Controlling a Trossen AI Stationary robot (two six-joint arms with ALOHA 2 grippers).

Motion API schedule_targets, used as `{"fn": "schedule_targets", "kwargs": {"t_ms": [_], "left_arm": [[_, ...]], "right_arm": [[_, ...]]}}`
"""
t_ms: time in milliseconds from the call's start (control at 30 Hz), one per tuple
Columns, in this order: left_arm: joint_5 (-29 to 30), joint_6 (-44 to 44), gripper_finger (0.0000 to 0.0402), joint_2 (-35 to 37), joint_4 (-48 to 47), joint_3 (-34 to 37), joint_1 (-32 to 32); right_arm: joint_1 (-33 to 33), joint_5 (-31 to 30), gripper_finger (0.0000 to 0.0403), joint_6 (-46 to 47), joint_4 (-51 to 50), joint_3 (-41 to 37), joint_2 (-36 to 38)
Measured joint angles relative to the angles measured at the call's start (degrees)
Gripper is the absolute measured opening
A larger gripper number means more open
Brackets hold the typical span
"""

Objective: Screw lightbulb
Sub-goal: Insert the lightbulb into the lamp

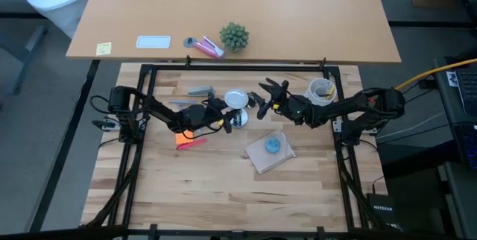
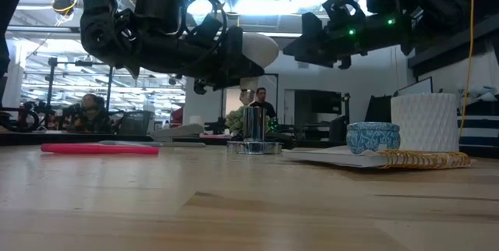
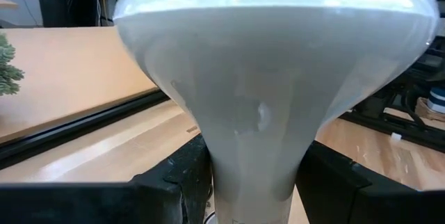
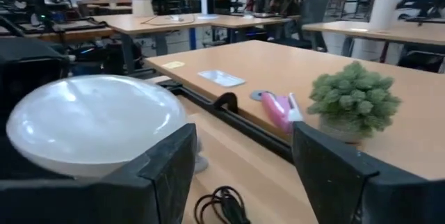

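Aloft, lightbulb (image 1: 235, 99) above socket (image 2: 253, 132)

The worktop's (image 1: 223, 195) near half lies open; the socket (image 2: 253, 132), pink marker (image 2: 100, 149) and notebook (image 1: 268, 156) crowd its middle.

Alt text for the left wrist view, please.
A frosted white globe lightbulb fills the view, its neck held between the left gripper's two dark fingers. Behind it lie the pale wooden table and a black frame rail.
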State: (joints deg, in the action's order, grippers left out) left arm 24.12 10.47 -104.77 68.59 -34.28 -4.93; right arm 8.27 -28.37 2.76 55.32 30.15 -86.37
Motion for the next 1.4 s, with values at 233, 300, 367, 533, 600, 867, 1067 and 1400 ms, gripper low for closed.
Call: {"fn": "schedule_targets", "kwargs": {"t_ms": [233, 300, 367, 533, 600, 867, 1067, 1400], "left_arm": [[0.0, 0.0, 0.0169, 0.0, 1.0, 0.0, 0.0], [0.0, 0.0, 0.0169, 0.0, 1.1, 0.0, 0.0], [0.0, 0.0, 0.0169, 0.0, 1.1, 0.0, 0.0], [0.0, 0.0, 0.0169, 0.0, 1.1, 0.0, 0.0], [0.0, 0.0, 0.0169, 0.0, 1.1, 0.0, 0.0], [0.2, -0.5, 0.0169, 0.0, -1.5, -1.3, -0.1], [0.3, -1.8, 0.0169, 0.0, -6.8, -3.6, -0.1], [0.3, -1.9, 0.0169, -0.1, -7.8, -3.6, -0.1]], "right_arm": [[0.0, 5.0, 0.0236, 0.6, 0.1, 0.0, 0.0], [0.0, 5.9, 0.0236, 1.6, 0.0, 0.0, 0.0], [0.0, 7.1, 0.0236, 1.9, 0.1, 0.0, 0.0], [0.0, 8.6, 0.0236, 2.0, 0.2, 0.0, 0.0], [0.0, 8.7, 0.0236, 2.0, 0.2, 0.0, 0.0], [0.0, 10.9, 0.0236, 2.0, 0.5, 0.0, 0.0], [0.0, 11.1, 0.0236, 2.1, 0.5, 0.0, 0.0], [0.0, 11.1, 0.0236, 1.9, -1.3, 0.0, 0.0]]}}
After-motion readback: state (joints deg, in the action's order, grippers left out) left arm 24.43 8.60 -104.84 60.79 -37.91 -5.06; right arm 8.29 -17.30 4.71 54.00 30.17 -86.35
